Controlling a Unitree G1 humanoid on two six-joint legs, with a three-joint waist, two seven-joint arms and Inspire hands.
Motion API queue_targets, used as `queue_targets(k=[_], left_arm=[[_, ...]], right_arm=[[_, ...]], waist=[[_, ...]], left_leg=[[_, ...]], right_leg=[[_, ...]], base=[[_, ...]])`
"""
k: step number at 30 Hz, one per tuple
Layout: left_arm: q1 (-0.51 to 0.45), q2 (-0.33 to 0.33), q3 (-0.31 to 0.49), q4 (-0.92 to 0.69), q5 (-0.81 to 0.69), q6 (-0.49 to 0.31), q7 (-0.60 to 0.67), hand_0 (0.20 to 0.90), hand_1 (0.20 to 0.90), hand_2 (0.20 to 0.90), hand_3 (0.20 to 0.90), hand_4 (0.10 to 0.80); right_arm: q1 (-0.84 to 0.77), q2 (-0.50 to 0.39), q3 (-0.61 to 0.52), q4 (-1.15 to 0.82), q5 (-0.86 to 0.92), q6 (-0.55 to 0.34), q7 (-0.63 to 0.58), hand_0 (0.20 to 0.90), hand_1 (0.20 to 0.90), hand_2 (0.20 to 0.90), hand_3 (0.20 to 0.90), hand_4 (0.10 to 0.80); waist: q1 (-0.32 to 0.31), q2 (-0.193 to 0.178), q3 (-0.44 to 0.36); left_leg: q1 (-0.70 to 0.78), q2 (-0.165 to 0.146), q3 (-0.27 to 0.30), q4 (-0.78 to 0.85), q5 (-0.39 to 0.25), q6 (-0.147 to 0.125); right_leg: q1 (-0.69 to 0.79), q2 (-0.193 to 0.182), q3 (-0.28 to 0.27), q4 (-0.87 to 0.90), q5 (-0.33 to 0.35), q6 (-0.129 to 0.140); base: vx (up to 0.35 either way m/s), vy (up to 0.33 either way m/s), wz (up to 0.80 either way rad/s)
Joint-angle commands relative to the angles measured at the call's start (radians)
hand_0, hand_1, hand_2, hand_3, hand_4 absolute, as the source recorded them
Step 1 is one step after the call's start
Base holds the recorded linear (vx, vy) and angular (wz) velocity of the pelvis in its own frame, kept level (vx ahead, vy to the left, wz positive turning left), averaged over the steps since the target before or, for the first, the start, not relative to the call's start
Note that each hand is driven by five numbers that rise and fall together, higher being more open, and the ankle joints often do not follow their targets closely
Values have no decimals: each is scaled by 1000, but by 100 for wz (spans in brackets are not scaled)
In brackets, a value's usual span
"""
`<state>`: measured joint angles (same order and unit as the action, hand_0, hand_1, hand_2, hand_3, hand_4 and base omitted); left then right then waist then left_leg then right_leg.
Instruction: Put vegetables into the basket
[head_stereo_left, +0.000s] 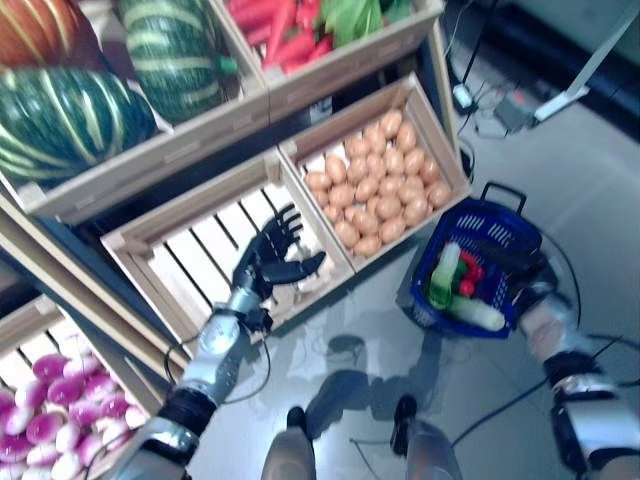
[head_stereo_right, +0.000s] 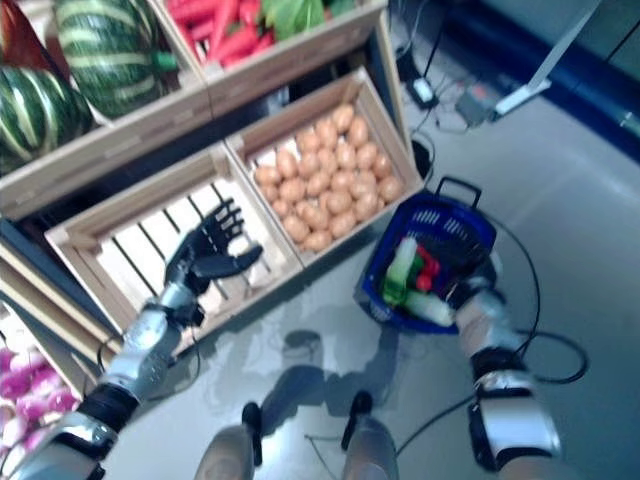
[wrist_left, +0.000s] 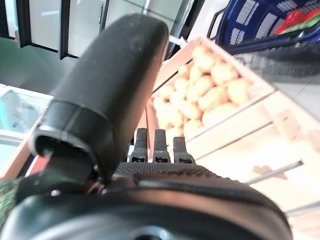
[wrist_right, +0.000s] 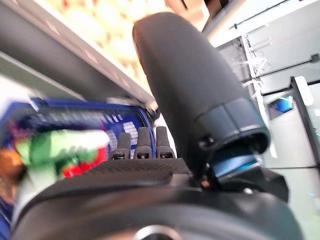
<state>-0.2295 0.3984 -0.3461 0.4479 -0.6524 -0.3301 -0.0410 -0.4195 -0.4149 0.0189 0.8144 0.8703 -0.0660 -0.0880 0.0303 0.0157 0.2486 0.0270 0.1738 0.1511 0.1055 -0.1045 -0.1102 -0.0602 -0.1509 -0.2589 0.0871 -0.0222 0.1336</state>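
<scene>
Dark fingers of the left hand are spread and relaxed, holding nothing, above the slatted floor of an empty wooden crate, just beside the neighbouring crate heaped with potatoes. The likely step is fetching another vegetable, so the hand would do well to swing across the shared wall to the potatoes, come down on one at the near edge of the pile, and curl round it before lifting, keeping clear of the slats. The right hand is moving, open, over the right side of the blue basket, which lies on the floor just beside the potato crate with green, red and pale vegetables already inside. The eye views alone show the wider stall: striped pumpkins and red carrots on the upper tier, purple turnips lower left. The left wrist view adds the close lie of the potatoes past the straight fingertips, with the basket behind.
</scene>
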Motion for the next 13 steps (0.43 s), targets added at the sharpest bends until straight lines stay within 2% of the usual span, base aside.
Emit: queue_targets(k=[1,4,8,11,13], left_arm=[[50,15,41,-9,56,-52,-28,900,900,900,900,800],[119,-5,39,-17,62,-70,-49,900,900,900,900,800],[155,-48,41,15,45,-88,-54,900,900,900,900,800],[181,-84,37,32,44,-91,-45,900,900,900,900,800],[206,-116,24,52,60,-102,22,900,900,900,900,800]], right_arm=[[104,28,14,-76,-33,-149,28,900,900,900,900,800],[211,98,44,-132,-29,-182,39,900,900,900,900,800],[295,200,100,-193,-49,-219,13,900,900,900,900,800],[356,264,137,-223,-4,-184,14,900,900,900,900,800],[400,305,183,-218,-20,-181,33,900,900,900,900,800]], waist=[[14,-43,-154],[9,-39,-172],[-5,-38,-187],[-22,-36,-185],[-33,-30,-182]], left_leg=[[12,-94,20,-153,37,111],[42,-90,30,-193,48,106],[37,-94,34,-193,40,103],[55,-96,43,-193,36,110],[73,-95,52,-193,30,114]], right_leg=[[88,44,27,-149,16,-63],[112,60,27,-174,20,-63],[113,65,33,-174,16,-65],[128,61,37,-174,16,-63],[142,58,39,-174,14,-63]], base=[[96,34,8],[43,44,-6],[10,53,-10],[32,57,-4],[45,63,-10]])
